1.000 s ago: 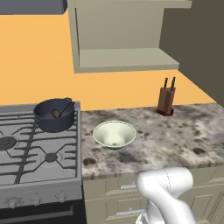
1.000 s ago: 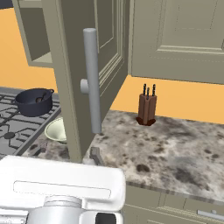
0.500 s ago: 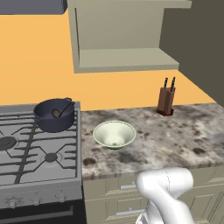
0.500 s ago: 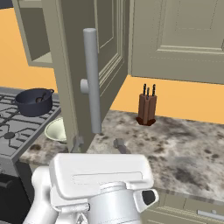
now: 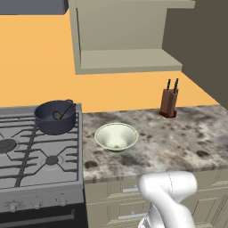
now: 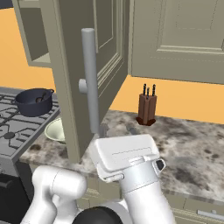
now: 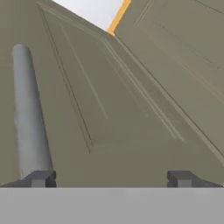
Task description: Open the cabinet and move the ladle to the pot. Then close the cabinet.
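Note:
The cabinet (image 5: 129, 58) stands open, its wide door (image 6: 72, 65) swung out toward me with the long grey bar handle (image 6: 90, 83) on its face. Inside the dark pot (image 5: 54, 116) on the stove lies the ladle (image 5: 63, 113), its handle leaning on the rim; both also show as pot (image 6: 34, 101) and ladle (image 6: 42, 97). My gripper (image 6: 117, 130) is open just below and right of the handle's lower end, holding nothing. In the hand view the gripper (image 7: 111, 179) faces the door panel (image 7: 131, 100), with the handle (image 7: 28, 113) above the left fingertip.
A pale bowl (image 5: 116, 136) sits on the speckled counter (image 5: 178, 138) beside the stove (image 5: 31, 156). A knife block (image 5: 169, 102) stands at the back by the wall. The open door (image 5: 200, 44) juts out over the counter's left part.
My hand has risen and moved right, up to the lower end of the door's handle. Pot, ladle and bowl have stayed put; the door has swung slightly toward closing.

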